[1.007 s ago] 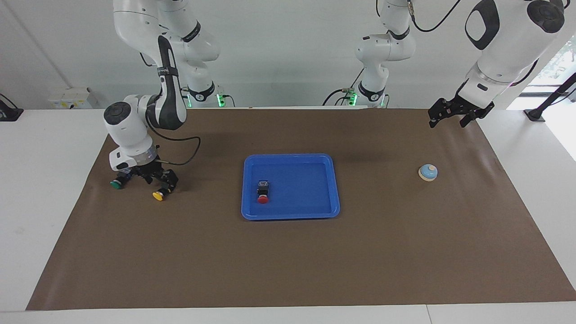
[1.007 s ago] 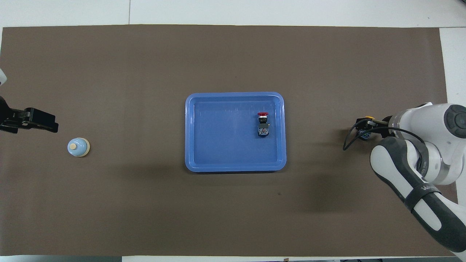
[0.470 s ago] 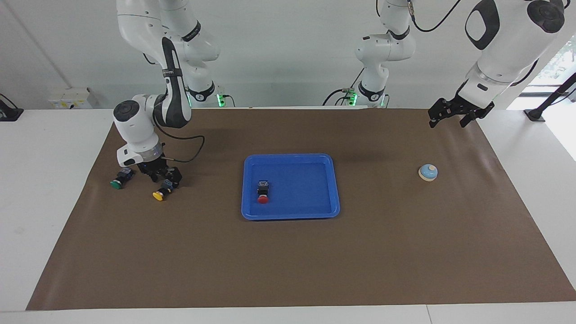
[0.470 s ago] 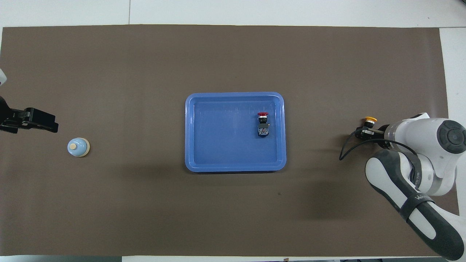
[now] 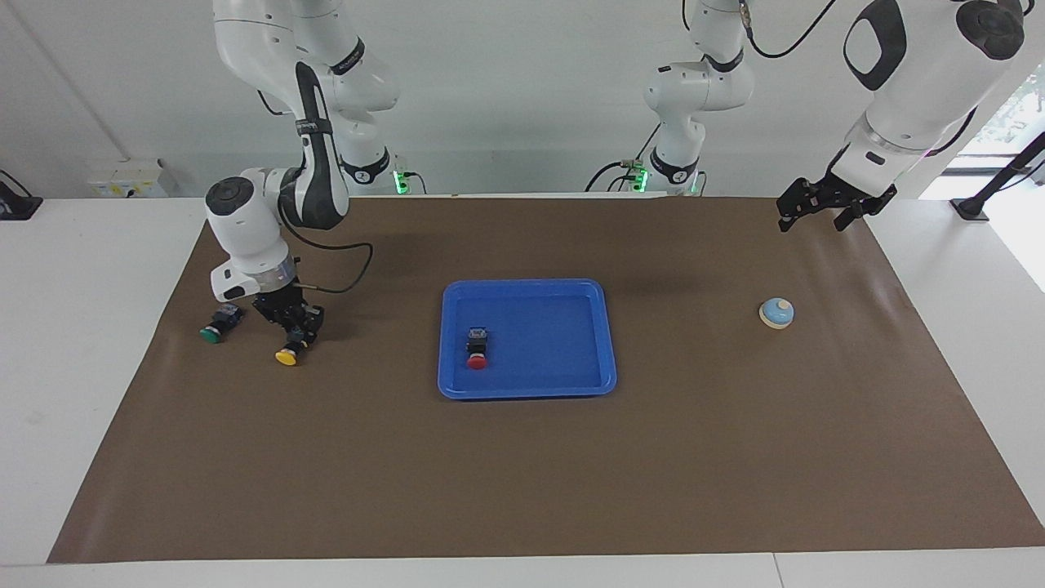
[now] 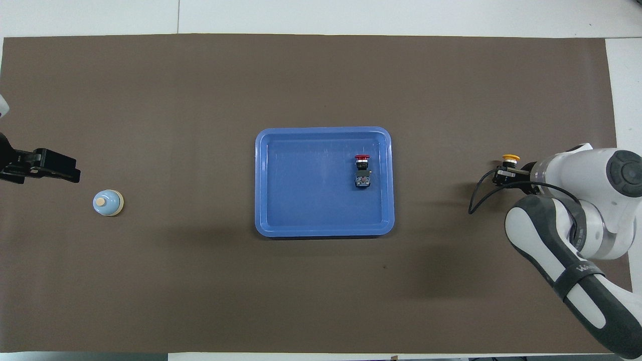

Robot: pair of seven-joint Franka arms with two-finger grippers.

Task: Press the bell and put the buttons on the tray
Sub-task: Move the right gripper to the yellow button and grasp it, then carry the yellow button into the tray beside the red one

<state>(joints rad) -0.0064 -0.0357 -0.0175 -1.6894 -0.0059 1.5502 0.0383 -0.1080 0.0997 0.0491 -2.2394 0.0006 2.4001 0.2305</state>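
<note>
One red-capped black push-button [image 5: 476,353] lies in the shallow blue plastic tray [image 5: 526,287]; the right gripper [image 5: 295,328] clamps the yellow-capped push-button [image 5: 287,354] (a shallow hold could slip), left gripper [image 5: 820,206] apart, waiting

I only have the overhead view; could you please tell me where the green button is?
Observer: The green-capped black push-button lies on the brown mat, beside the yellow-capped black push-button, toward the right arm's end.
Operator: Is the right gripper at the yellow one?
Observer: Yes, it is down at that button's black body.
Operator: Is the left gripper touching the light blue dome bell?
Observer: No, it hangs open, raised clear of the bell.
</note>
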